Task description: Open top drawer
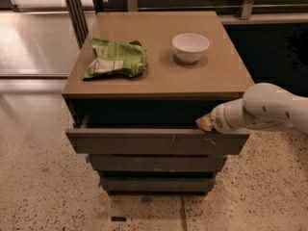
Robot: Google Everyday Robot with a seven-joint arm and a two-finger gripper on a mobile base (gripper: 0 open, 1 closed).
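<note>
The top drawer (154,142) is the widest dark grey-brown front of the cabinet, with small pale scratches right of centre. It stands pulled out a little, leaving a dark gap under the tabletop. My gripper (204,123) comes in from the right on a white arm and sits at the drawer's upper edge near its right end, just inside the gap. Only a tan tip of it reaches into the gap.
On the brown cabinet top (159,76) lie a crumpled green bag (115,58) at the left and a white bowl (190,47) at the right. Two narrower dark drawer fronts (156,163) sit below. Speckled floor surrounds the cabinet; a railing runs behind.
</note>
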